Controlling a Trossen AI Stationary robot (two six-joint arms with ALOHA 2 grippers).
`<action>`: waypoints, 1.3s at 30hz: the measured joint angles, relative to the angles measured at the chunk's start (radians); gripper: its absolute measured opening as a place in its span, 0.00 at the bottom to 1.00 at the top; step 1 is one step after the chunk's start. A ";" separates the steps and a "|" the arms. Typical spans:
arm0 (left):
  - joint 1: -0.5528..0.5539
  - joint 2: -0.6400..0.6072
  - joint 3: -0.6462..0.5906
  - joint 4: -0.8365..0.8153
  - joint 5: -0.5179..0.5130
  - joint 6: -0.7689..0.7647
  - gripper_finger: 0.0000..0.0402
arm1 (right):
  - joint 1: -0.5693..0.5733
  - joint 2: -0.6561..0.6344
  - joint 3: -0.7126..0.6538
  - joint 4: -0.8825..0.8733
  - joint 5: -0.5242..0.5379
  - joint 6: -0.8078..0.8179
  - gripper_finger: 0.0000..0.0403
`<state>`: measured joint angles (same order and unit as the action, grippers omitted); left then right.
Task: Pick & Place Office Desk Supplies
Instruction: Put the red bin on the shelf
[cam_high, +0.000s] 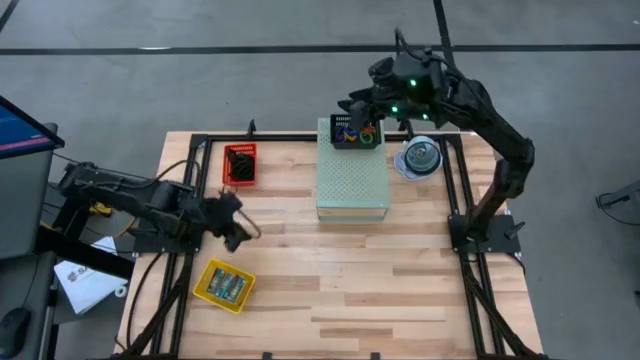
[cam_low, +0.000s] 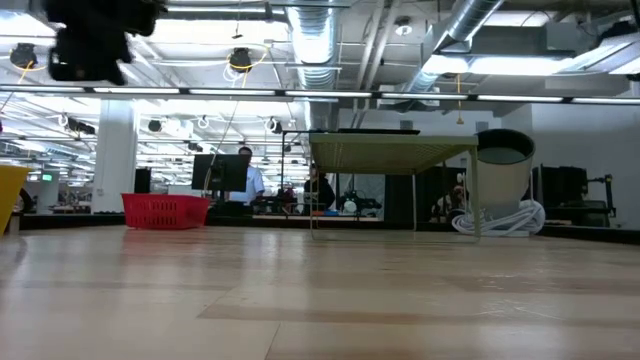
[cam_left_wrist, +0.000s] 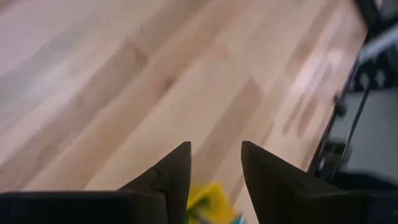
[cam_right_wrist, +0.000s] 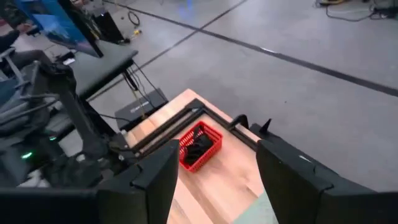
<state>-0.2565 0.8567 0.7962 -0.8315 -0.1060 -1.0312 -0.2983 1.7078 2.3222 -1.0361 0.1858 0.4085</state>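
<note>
Coloured loops (cam_high: 367, 135) already lay in the far-edge black tray (cam_high: 347, 132); the right tool (cam_high: 352, 107) hovered apart, empty, and the left tool (cam_high: 238, 222) was empty too.

Pale green perforated box (cam_high: 352, 178) beside open white bin

Grey concrete floor (cam_high: 250, 90), exposed ceiling ducts (cam_low: 315, 40)

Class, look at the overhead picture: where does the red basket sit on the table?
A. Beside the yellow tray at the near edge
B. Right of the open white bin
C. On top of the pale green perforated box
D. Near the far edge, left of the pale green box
D: the high view shows the red basket near the table's far edge, apart from and left of the pale green perforated box.
</note>
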 joint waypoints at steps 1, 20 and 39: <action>0.032 0.002 0.004 0.011 0.000 -0.002 0.34 | 0.014 -0.004 0.000 0.000 0.016 0.001 0.52; 0.912 0.543 0.649 -0.296 0.249 0.745 0.34 | 0.175 -0.003 0.000 -0.166 0.037 -0.032 0.52; 1.042 0.845 0.637 -0.374 0.078 0.553 0.46 | 0.205 -0.003 0.000 -0.217 0.052 -0.033 0.52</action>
<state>0.7859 1.7012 1.4329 -1.2058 -0.0284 -0.4785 -0.0935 1.7050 2.3219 -1.2530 0.2379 0.3752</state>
